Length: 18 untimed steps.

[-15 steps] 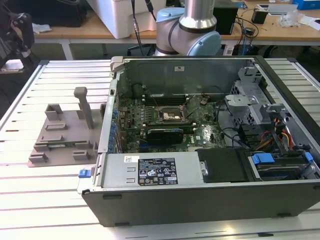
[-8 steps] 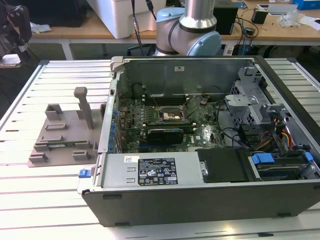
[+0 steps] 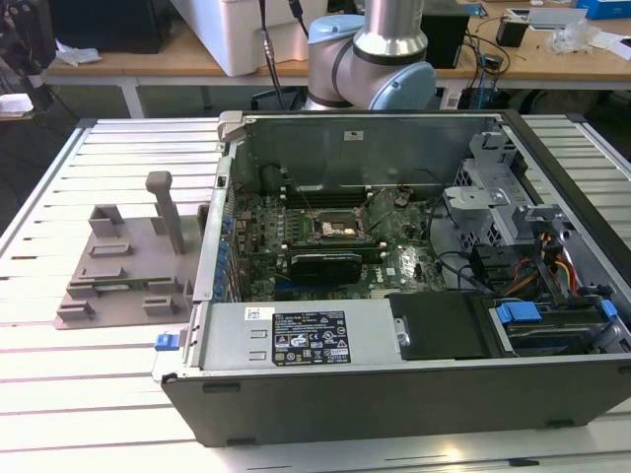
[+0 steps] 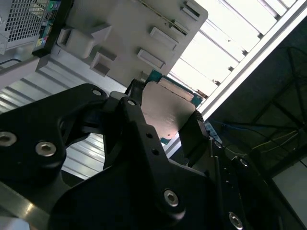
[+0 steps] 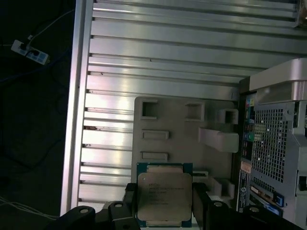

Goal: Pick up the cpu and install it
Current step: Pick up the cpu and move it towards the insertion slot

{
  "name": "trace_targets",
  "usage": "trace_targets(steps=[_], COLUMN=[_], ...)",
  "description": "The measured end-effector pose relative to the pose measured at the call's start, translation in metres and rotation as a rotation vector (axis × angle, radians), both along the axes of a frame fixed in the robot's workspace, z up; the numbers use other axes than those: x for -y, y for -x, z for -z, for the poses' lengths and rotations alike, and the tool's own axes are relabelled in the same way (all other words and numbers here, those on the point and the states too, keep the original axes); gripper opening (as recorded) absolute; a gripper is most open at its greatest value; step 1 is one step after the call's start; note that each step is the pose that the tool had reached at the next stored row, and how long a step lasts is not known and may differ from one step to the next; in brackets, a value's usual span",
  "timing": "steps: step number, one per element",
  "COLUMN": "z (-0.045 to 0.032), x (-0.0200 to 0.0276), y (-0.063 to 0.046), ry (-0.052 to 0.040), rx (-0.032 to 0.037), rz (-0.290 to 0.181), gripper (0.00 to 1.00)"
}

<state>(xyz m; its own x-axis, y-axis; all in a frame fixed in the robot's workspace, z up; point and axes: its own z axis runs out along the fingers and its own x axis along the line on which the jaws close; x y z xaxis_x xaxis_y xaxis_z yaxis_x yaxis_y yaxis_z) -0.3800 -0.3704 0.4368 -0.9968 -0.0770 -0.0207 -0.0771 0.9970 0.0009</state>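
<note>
The cpu (image 5: 164,194) is a flat square chip with a silver-grey metal top and a greenish rim. My gripper (image 5: 164,207) is shut on it, one black finger (image 5: 128,201) against each of two opposite edges. In the second wrist view the cpu (image 4: 168,111) shows from its side, clamped in the gripper (image 4: 165,115). It hangs in the air well above the grey fixture plate (image 5: 182,127). In the exterior view the motherboard socket (image 3: 340,229) lies open in the middle of the computer case (image 3: 394,394).
The fixture plate (image 3: 128,286) with raised blocks and a post lies on the slatted metal table (image 3: 99,394), at the exterior view's left of the case. The arm (image 3: 380,49) rises behind the case. The table edge (image 5: 76,96) borders dark floor with cables.
</note>
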Motion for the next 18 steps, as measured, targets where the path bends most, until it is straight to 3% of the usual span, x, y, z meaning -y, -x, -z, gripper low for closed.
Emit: trace_targets(steps=[18], z=[-0.0314], x=[0.0000], y=[0.000], ry=[-0.0001], rx=[0.0000], rz=[0.000], gripper=[0.55])
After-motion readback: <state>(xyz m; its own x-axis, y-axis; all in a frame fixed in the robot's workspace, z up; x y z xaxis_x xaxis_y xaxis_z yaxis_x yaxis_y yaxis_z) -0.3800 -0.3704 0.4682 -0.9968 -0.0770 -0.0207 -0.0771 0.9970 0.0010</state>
